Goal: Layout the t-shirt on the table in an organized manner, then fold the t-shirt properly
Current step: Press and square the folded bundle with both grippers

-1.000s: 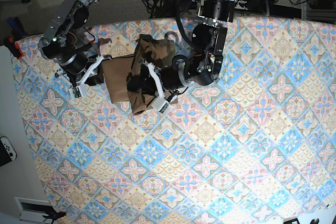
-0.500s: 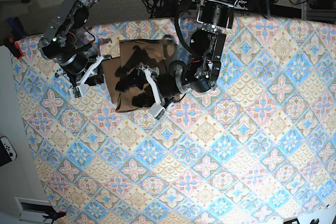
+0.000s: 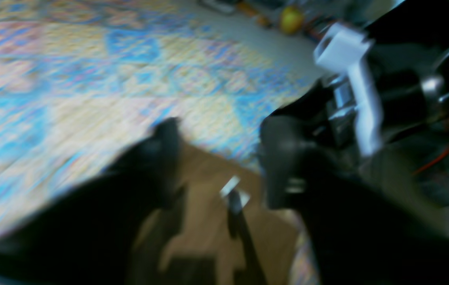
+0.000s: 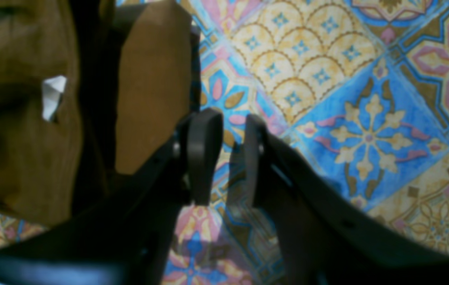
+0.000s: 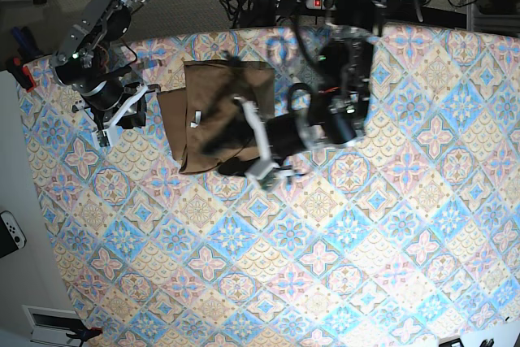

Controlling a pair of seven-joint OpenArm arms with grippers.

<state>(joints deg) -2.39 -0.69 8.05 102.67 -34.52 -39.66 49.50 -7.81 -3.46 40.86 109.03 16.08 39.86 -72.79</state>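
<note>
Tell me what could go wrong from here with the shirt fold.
The left gripper moves open well above the t-shirt, its jaws apart and empty; coming back down, it might snag the cloth and spoil the fold. The shirt lies toward the table's near edge, so a drag could shift it off. The right gripper sits beside it, holding nothing.

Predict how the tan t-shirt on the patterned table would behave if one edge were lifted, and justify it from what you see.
The t-shirt would likely droop rather than hold shape: it lies folded flat, creased. It is probably light, a thin layer on the table. It may drag rather than slide, cloth on cloth.
</note>
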